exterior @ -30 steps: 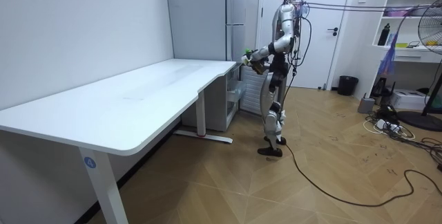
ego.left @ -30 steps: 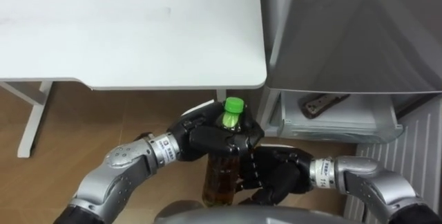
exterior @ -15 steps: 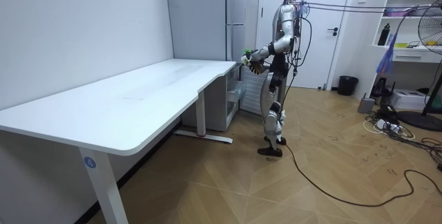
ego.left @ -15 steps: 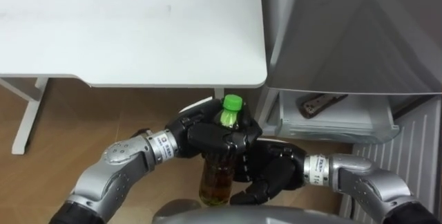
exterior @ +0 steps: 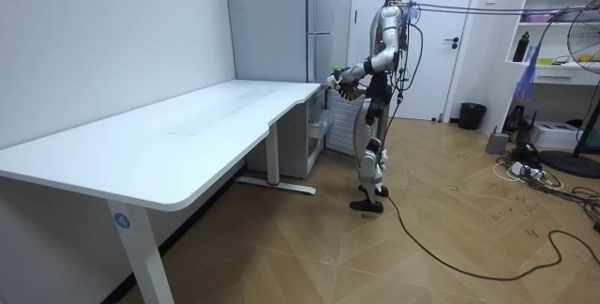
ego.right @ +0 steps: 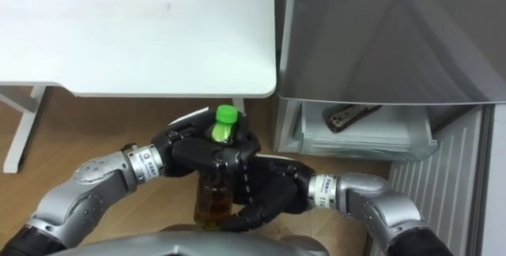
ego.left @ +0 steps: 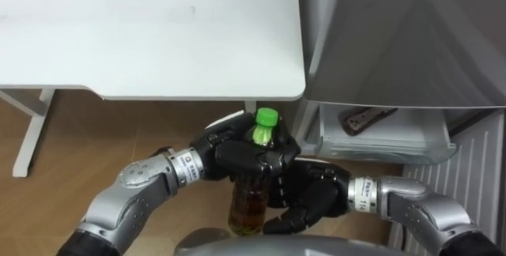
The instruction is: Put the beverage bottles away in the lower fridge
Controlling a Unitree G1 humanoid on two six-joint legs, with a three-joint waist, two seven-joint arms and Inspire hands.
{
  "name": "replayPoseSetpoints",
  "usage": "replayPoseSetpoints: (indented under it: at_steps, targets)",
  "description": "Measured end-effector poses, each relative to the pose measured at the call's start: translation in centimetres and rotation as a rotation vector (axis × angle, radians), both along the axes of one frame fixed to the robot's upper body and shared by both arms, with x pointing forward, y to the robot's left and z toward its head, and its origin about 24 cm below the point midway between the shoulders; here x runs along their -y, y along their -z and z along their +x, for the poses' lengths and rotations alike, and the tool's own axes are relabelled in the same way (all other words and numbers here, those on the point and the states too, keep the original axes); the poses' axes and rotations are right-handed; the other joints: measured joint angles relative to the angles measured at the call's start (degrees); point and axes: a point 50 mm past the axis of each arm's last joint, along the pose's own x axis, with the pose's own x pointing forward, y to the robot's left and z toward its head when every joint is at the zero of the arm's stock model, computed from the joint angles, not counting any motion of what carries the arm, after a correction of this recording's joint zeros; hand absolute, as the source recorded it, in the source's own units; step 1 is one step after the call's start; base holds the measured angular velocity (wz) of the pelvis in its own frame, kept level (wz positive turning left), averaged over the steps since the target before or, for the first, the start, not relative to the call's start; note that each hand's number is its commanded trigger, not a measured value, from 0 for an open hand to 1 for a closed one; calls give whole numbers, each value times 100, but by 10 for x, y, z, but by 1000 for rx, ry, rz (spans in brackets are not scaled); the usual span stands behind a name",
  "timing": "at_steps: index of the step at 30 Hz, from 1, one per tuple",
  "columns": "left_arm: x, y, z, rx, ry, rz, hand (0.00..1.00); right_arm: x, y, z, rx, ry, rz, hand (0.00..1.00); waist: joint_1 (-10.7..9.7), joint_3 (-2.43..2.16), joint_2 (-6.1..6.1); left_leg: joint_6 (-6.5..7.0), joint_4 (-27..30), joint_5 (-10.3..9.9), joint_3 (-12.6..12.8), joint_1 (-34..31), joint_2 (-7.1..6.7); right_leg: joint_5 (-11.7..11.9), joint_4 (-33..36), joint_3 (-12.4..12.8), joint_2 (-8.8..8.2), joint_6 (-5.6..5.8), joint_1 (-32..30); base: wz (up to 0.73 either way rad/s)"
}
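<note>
The green-capped bottle (ego.left: 249,207) stands upright above the floor (ego.left: 118,137), just off the desk (ego.left: 158,35) corner. The left robot hand (ego.left: 237,157) is curled round its neck and the right robot hand (ego.left: 312,201) is open beside its body. The fridge (ego.left: 395,35) drawer (ego.left: 379,147) is near on the right.

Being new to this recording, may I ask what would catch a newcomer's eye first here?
A green-capped bottle of amber drink stands out at lower centre, clasped upright by the left hand near its neck with the right hand open beside it lower down. Right of it the fridge's lower drawer stands open with a dark object inside; a white table lies at upper left.
</note>
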Motion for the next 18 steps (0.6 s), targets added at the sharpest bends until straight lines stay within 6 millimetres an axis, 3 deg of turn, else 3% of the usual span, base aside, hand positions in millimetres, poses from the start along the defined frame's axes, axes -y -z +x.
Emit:
replayPoseSetpoints:
  at_steps: [10,18]
  targets:
    - [10,-5,-1,-38,-17,-131,100,3,0,4,62,41,-44,100,-1,-50,51,1,0,1,22,17,5,-1,10,5,-3,1,11,-1]
    - [9,-5,-1,-42,-24,-133,100,0,0,3,59,51,-37,100,27,-44,69,2,-3,0,42,36,7,-1,4,-3,-1,1,26,0]
